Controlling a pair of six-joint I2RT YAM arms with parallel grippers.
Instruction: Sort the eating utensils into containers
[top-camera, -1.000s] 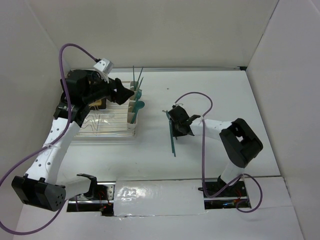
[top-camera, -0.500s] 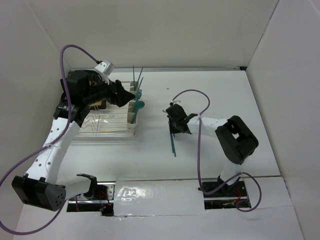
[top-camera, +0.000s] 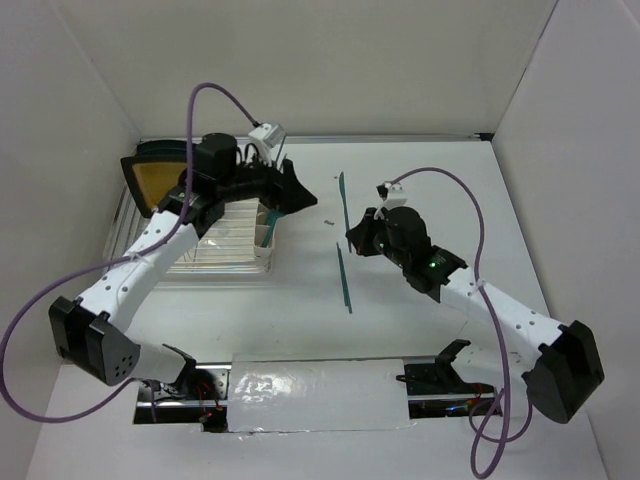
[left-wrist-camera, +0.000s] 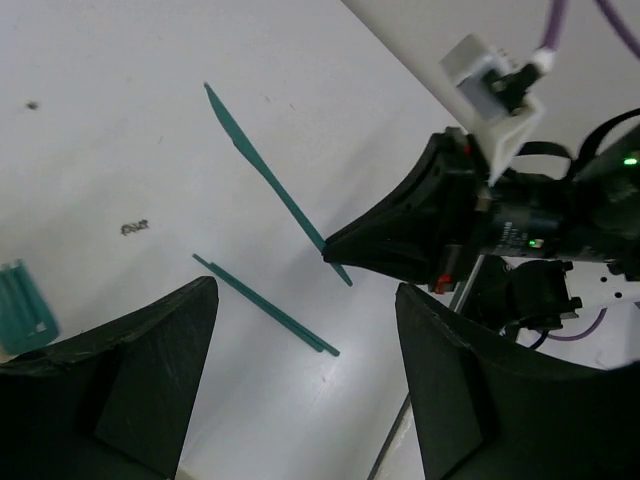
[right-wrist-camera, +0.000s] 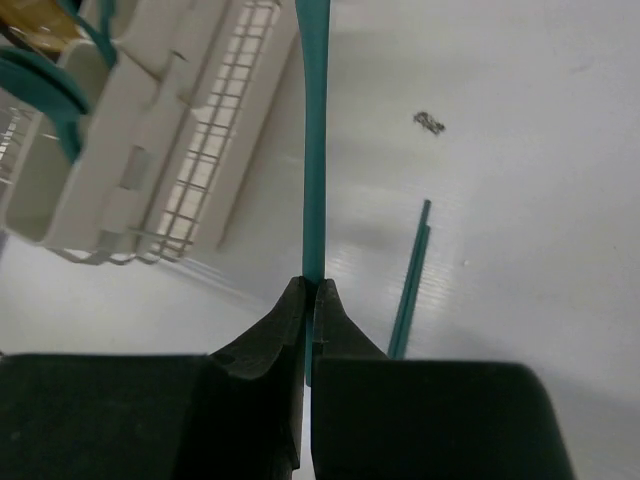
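Top view, right jaws: they are gripping one teal utensil (top-camera: 342, 200) near its near end. Its long part is pointing away over the desk (top-camera: 440, 180), and I judge it is lifted clear so that it can be carried leftward.
Top view, left jaws: they are hovering between the containers (top-camera: 266, 238) and the held utensil. The left arm is reaching across the wire rack (top-camera: 215, 250) and is covering much of the cups. From this view I cannot tell how wide they are standing.
Top view, other two utensils: they are lying flat on the desk, nearer to the arm bases than the held one, and nothing else is touching them.
Left wrist view, left jaws: the two dark fingers (left-wrist-camera: 140, 390) are standing wide apart and are carrying nothing. They are facing the held utensil, perhaps because the cups are sitting on this arm's side and it may take the piece over.
Left wrist view, held utensil: its free end is showing a stepped, blade-like outline, so it is probably a knife, but the view is too poor to be sure.
Right wrist view, right jaws: they are pressing fully together on the thin strip, which is running straight out from between the tips. Such a narrow piece is needing a tight pinch to avoid swinging.
Right wrist view, containers: the cream cups are standing against the wire rack, up and to the left of the held piece. Some teal utensils (right-wrist-camera: 40, 72) are already sitting in one cup.
Task progress: three pieces are remaining outside the cups, one in the air and two on the desk.
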